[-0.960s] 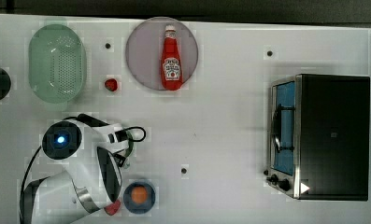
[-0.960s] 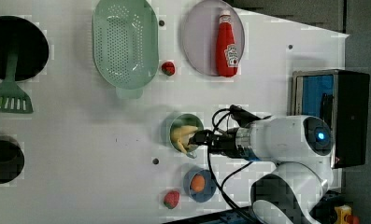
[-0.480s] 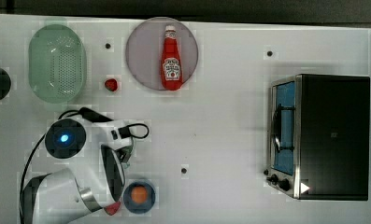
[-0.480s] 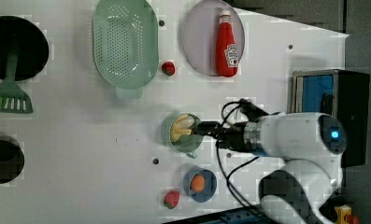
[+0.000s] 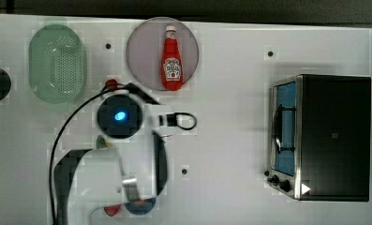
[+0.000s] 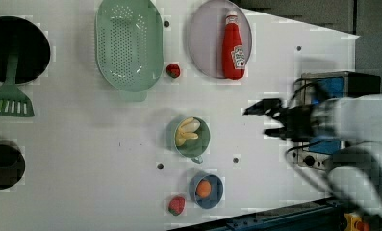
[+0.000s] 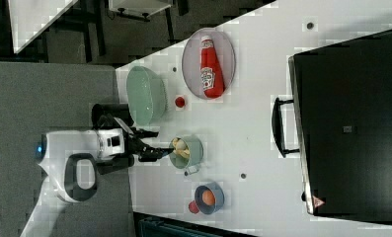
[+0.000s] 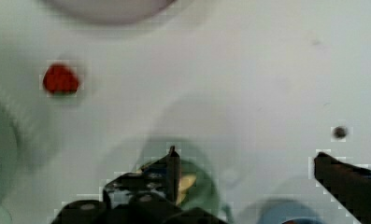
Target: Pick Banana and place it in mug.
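Banana (image 6: pixel 187 131) lodged in mug (image 6: pixel 192 137); gripper (image 6: pixel 264 120) spread wide and empty.

The banana is seen resting inside the green mug, near the blue bowl (image 6: pixel 206 190). A straight lift away is advised, so the mug's rim is not clipped.

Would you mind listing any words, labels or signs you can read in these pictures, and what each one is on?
Nothing can be read as text.
Ketchup bottle: a white label with dark print, too blurred to read.
Oven: a small mark on its dark top, illegible; a white triangle sign at its corner in the top view, a red one in the right view.
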You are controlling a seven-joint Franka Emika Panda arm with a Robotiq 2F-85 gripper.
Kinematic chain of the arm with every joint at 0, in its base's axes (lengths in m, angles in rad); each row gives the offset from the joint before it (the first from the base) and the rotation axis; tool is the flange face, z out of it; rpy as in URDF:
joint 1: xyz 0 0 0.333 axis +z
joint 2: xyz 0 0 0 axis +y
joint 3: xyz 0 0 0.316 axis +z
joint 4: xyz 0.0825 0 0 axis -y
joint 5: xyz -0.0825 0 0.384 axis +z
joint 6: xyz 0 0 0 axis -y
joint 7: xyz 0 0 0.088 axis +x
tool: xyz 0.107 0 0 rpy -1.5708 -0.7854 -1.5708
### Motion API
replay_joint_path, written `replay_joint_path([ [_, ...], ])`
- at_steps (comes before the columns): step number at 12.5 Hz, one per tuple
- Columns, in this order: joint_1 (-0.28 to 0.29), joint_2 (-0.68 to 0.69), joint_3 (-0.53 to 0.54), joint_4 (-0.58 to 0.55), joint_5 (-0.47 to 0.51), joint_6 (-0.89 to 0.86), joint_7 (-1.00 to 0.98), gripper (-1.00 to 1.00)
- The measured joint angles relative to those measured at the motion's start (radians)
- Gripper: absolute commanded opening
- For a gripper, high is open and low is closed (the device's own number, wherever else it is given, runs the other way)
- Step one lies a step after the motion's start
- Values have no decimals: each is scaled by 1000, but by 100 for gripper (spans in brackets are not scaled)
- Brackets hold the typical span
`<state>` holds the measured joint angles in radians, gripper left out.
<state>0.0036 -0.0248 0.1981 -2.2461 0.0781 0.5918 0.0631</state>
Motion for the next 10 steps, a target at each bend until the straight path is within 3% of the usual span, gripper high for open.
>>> replay_joint_path([
  [5,-31,-147,-246,240,-14,-286,-21,100],
  [8,-71,-206,-289,358,-38,-455,-21,100],
  [10,-69,-211,-283,395,-38,-504,-20,100],
])
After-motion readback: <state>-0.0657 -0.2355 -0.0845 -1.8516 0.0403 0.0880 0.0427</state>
